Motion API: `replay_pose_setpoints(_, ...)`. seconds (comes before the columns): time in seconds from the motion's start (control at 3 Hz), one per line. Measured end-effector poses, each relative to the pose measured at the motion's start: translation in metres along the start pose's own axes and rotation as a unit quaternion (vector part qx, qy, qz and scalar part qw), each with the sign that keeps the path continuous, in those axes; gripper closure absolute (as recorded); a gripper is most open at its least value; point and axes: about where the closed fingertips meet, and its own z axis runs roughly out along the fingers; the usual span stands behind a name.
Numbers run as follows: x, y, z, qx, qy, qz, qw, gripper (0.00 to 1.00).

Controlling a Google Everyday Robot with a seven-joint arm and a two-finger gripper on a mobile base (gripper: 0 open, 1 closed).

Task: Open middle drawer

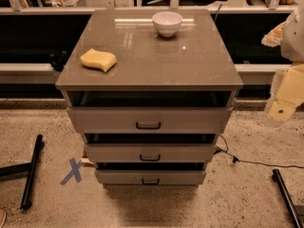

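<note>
Cabinet top (190,65), grey-brown, glossy: carrying two items. White bowl (167,23) sitting upright near the back edge, just right of centre. Yellow sponge (98,60) lying flat on the left side, well apart from the bowl. Gripper (286,101) hanging beyond the top's right edge, touching neither item.

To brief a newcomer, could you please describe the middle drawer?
Left of the gripper at the right edge, the grey-brown cabinet has three stacked drawers. The middle drawer is second down, narrower than the top drawer, wider than the bottom drawer.
</note>
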Motion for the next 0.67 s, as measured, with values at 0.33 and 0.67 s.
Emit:
replay_pose_setpoints(0.33,0.000,0.000,0.000,0.000,0.000,0.000,1.0000,0.00)
replay_pose_setpoints(0.67,-0.006,0.006,0.033,-0.039,-0.016,0.000,0.9991,0.00)
